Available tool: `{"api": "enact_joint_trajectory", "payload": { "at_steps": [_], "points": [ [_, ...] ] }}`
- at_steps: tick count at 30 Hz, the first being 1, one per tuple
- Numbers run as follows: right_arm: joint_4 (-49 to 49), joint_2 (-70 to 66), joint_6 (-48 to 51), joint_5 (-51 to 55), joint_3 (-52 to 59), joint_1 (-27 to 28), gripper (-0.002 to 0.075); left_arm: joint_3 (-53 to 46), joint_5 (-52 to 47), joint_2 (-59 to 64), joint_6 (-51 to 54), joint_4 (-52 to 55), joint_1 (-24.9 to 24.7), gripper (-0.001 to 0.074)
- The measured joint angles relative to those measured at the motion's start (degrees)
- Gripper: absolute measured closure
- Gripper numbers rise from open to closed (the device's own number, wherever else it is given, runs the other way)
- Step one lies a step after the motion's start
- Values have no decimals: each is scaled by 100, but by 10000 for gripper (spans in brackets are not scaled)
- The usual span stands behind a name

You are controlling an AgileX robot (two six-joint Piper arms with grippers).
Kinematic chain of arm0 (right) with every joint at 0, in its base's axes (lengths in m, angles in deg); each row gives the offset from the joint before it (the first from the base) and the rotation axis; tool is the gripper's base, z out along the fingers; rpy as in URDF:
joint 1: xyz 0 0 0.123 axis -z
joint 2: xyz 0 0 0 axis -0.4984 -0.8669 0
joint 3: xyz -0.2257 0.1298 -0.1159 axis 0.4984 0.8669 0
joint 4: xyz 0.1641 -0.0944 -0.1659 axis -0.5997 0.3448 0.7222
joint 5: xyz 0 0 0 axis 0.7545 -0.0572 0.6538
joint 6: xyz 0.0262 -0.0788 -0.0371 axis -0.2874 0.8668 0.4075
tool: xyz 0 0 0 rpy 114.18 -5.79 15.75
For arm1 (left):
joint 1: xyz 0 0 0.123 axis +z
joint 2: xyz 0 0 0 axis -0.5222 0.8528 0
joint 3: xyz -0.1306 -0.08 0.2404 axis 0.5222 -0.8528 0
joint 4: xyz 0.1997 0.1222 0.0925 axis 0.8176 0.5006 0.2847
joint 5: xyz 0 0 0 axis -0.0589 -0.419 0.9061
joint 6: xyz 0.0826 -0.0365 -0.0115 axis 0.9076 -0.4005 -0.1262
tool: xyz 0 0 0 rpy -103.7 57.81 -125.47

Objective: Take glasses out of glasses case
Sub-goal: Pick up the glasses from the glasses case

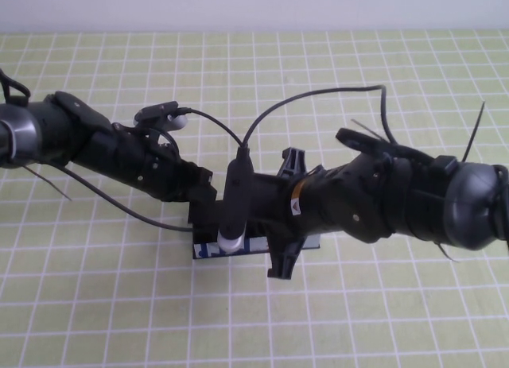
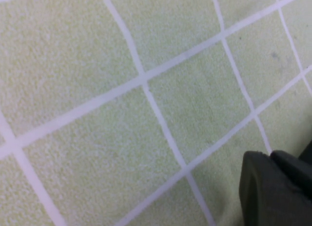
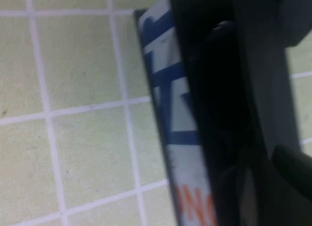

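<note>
While both arms converge over the glasses case (image 1: 254, 245) on the table (image 1: 95, 304), seemingly to steady and empty it, the left end effector (image 1: 203, 201) is together, while the state of the right end effector (image 1: 282, 217) cannot be told.

I read this as probably a lab bench. A green gridded mat (image 1: 95, 304) covers it; a plain white wall (image 1: 254, 6) stands behind.

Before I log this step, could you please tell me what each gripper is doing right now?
Left gripper: at the glasses case's left end; closed.
Right gripper: over the case; state cannot be told.
</note>
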Motion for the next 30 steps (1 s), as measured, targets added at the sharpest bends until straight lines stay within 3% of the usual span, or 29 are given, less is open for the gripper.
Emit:
{"api": "enact_joint_trajectory", "payload": {
  "at_steps": [7, 14, 18, 23, 30],
  "points": [
    [-1, 163, -79, 0, 0, 10, 723, 0, -167, -122, 43, 0, 61, 739],
    [-1, 163, -82, -10, 0, 10, 725, -95, -265, -1236, 191, -36, 610, 739],
    [-1, 163, -82, -10, 0, 10, 725, -985, -395, -2140, 1659, -1160, 742, 739],
    [-1, 163, -92, -31, 0, 10, 726, -2832, -866, -3152, 4865, -3390, 742, 739],
    [-11, 163, -94, -31, 0, 10, 726, -3898, -1010, -3184, 5941, -3565, 742, 739]
  ]
}}
